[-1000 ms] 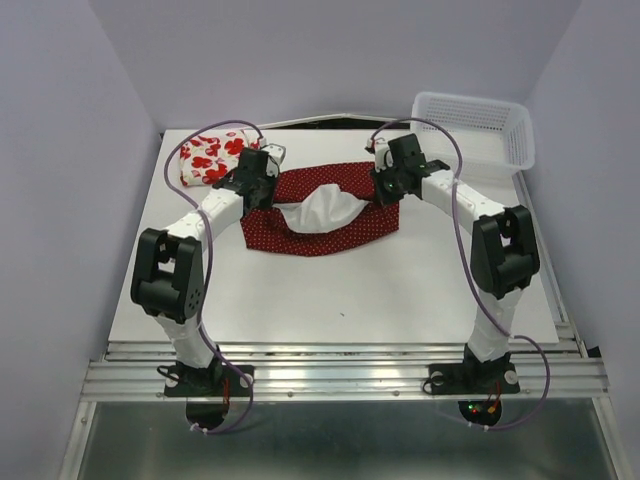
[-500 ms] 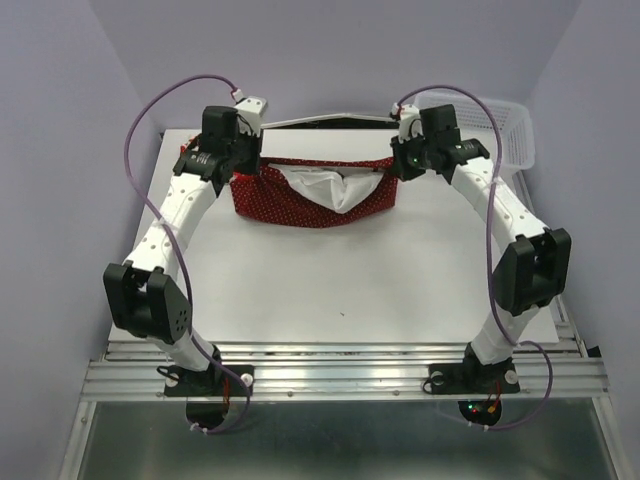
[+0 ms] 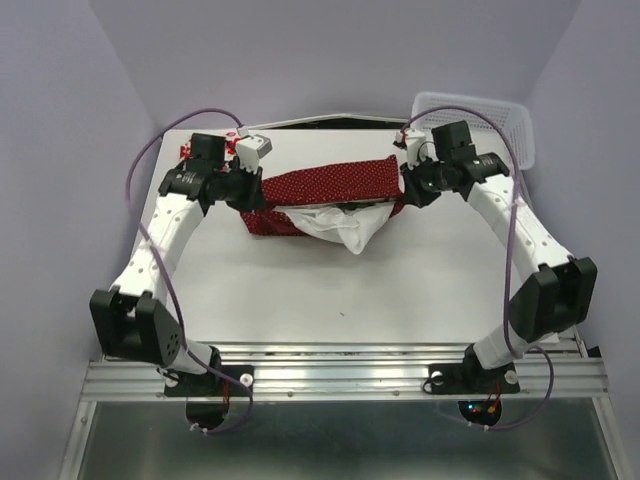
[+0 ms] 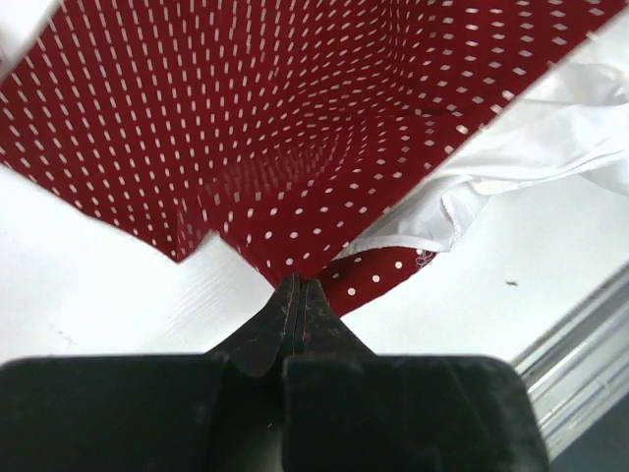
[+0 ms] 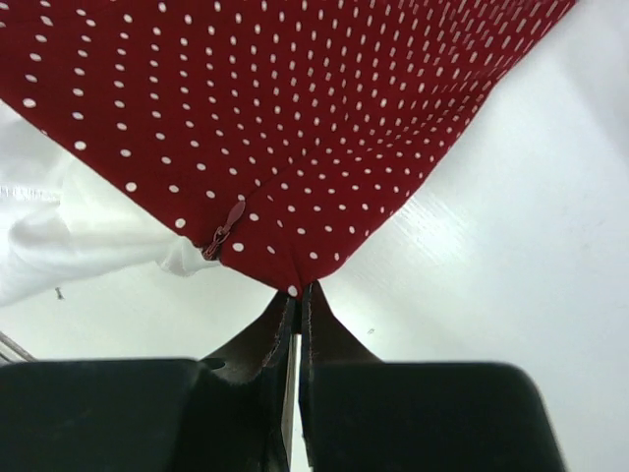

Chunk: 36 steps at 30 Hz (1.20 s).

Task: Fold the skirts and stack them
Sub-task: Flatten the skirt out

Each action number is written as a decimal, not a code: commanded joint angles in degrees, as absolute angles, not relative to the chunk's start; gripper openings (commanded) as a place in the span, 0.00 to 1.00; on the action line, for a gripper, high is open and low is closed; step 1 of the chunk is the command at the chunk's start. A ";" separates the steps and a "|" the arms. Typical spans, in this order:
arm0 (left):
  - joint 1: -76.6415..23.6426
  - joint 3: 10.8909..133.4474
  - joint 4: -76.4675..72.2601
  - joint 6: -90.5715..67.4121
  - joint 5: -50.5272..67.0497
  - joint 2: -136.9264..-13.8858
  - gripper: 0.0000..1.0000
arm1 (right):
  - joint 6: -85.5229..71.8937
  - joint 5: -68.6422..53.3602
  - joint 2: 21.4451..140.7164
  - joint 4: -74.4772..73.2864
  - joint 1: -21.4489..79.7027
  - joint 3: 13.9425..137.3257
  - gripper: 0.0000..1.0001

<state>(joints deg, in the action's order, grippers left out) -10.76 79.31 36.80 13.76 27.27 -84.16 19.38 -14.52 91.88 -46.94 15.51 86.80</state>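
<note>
Left end effector (image 4: 298,285) clamped tight on corner of red dotted skirt (image 3: 335,183), 9 o'clock end. Right end effector (image 5: 298,292) clamped on 3 o'clock end. Skirt stretched between them, over 12 o'clock part of counter (image 3: 340,290). White lining (image 3: 350,228) hangs down.

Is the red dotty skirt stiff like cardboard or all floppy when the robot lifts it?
Probably floppy: the dark red skirt hangs creased between the left end effector and right end effector, and its white lining droops out below. Likely light, since two small corner pinches hold it up. It might slip, as little cloth is pinched.
</note>
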 commanded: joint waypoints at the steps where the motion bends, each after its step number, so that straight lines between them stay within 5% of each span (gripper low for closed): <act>1: -9.13 82.53 38.77 16.20 33.15 -76.80 0.00 | 19.26 -14.41 88.91 -51.42 13.54 95.09 0.01; 6: -13.62 83.67 24.92 7.75 15.87 -88.58 0.00 | 13.90 -13.19 107.60 -43.43 15.81 100.08 0.01; 11: -14.24 93.51 28.74 0.72 8.18 -105.71 0.00 | 11.08 -12.05 121.98 -45.09 18.11 108.98 0.01; 24: -13.54 86.33 24.02 6.41 2.77 -104.07 0.00 | 16.35 -7.47 118.39 -46.57 18.11 107.03 0.01; 28: -13.18 75.87 13.12 11.40 12.90 -89.09 0.23 | 13.63 -13.87 113.39 -43.24 18.11 102.31 0.01; 29: -13.18 72.72 8.92 11.95 14.49 -86.08 0.33 | 12.84 -15.10 111.90 -43.42 18.11 101.96 0.01; 30: -13.18 71.99 7.66 12.13 14.50 -81.78 0.54 | 12.40 -15.81 111.36 -43.77 18.11 102.04 0.01; 36: -13.27 75.34 11.35 9.15 17.99 -79.47 0.53 | 9.58 -17.84 109.25 -44.91 18.11 102.39 0.01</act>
<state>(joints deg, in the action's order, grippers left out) -13.43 74.35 15.42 10.02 12.95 -82.06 11.86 -15.57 114.41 -44.88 18.41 101.38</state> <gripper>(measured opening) 0.541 0.037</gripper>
